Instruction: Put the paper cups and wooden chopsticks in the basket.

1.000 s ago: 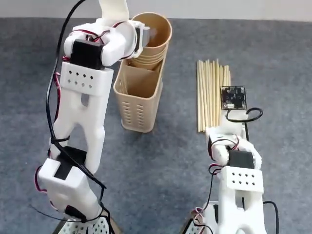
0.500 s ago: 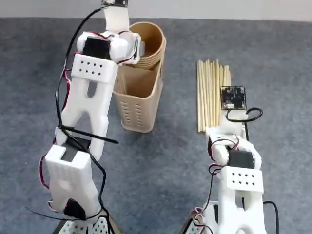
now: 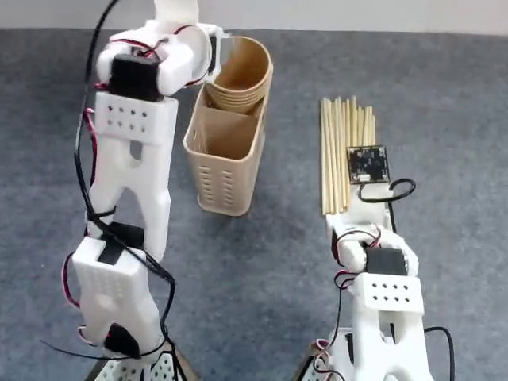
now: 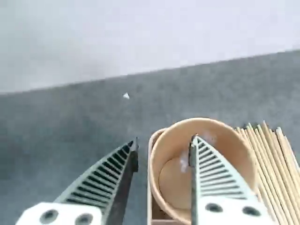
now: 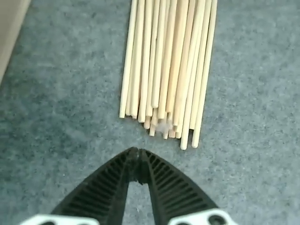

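Paper cups (image 3: 242, 71): stacked, seated in far compartment of basket (image 3: 226, 178).
Left gripper (image 4: 163, 141): jaws wide apart, hold nothing. One finger (image 4: 211, 183) is inside the cups, other one outside rim.
Advice: lift straight up, so inner finger does not drag cups out.
Wooden chopsticks (image 5: 168, 61): flat on table (image 3: 444, 95), right of basket.
Right gripper (image 5: 136, 154): jaws closed, empty, just near of bundle ends. Must open first, then grasp across bundle.

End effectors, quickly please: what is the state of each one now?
Left end effector: open, astride the rim of the stacked brown paper cups.
Right end effector: closed, empty, just short of the pale wooden chopsticks.
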{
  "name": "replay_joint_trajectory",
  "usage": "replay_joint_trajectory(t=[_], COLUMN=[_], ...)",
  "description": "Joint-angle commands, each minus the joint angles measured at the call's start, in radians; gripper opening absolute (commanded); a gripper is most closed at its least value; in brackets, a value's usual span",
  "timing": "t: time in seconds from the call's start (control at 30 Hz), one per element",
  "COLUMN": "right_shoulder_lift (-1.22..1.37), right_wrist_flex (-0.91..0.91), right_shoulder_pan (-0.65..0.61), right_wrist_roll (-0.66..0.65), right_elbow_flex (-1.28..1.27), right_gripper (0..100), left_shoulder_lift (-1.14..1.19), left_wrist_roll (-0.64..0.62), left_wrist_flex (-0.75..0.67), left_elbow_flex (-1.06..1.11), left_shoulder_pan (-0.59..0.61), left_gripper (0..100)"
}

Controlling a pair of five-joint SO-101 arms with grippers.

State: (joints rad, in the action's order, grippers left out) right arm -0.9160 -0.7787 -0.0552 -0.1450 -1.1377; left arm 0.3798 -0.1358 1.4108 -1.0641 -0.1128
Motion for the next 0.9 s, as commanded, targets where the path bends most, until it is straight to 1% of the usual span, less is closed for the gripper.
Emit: replay_joint_trajectory(t=[0.0, 0.1, 0.17, 0.23, 0.3, 0.37, 0.4, 0.47, 0.57, 0.6, 0.63, 0.7, 0.8, 0.87], right_shoulder_lift=[-0.019, -0.019, -0.019, -0.019, -0.019, -0.025, -0.025, -0.025, -0.022, -0.021, -0.019, -0.019, -0.018, -0.018], right_wrist_flex=[0.018, 0.018, 0.018, 0.018, 0.039, 0.11, 0.157, 0.225, 0.229, 0.229, 0.229, 0.226, 0.226, 0.226], right_shoulder_pan=[-0.008, -0.007, -0.007, -0.007, -0.007, -0.007, -0.007, -0.005, -0.005, -0.005, -0.005, -0.005, -0.005, -0.005], right_wrist_roll=[-0.012, -0.012, -0.012, -0.011, -0.009, -0.009, -0.009, -0.009, -0.009, -0.009, -0.009, -0.011, -0.012, -0.043], right_elbow_flex=[0.004, 0.004, 0.002, 0.002, -0.01, -0.064, -0.091, -0.131, -0.157, -0.157, -0.157, -0.157, -0.156, -0.145], right_gripper=[0.6, 0.6, 0.6, 0.6, 0.6, 0.6, 0.6, 0.6, 0.6, 0.6, 0.8, 0.9, 0.9, 0.9], left_shoulder_lift=[-0.059, -0.059, -0.061, -0.073, -0.119, -0.214, -0.268, -0.397, -0.604, -0.67, -0.733, -0.858, -1.038, -1.142], left_wrist_roll=[0.021, 0.021, 0.021, 0.068, 0.115, 0.117, 0.118, 0.12, 0.124, 0.124, 0.13, 0.158, 0.164, 0.164], left_wrist_flex=[0.072, 0.15, 0.249, 0.371, 0.39, 0.39, 0.39, 0.388, 0.376, 0.353, 0.308, 0.166, -0.107, -0.255], left_elbow_flex=[-0.153, -0.206, -0.254, -0.325, -0.308, -0.225, -0.142, 0.102, 0.555, 0.71, 0.866, 1.165, 1.583, 1.804], left_shoulder_pan=[0.041, 0.122, 0.176, 0.203, 0.234, 0.278, 0.278, 0.269, 0.231, 0.211, 0.197, 0.188, 0.193, 0.206], left_gripper=[20, 20, 20, 20, 20, 20, 20, 20, 20, 20, 20, 20, 20, 20])
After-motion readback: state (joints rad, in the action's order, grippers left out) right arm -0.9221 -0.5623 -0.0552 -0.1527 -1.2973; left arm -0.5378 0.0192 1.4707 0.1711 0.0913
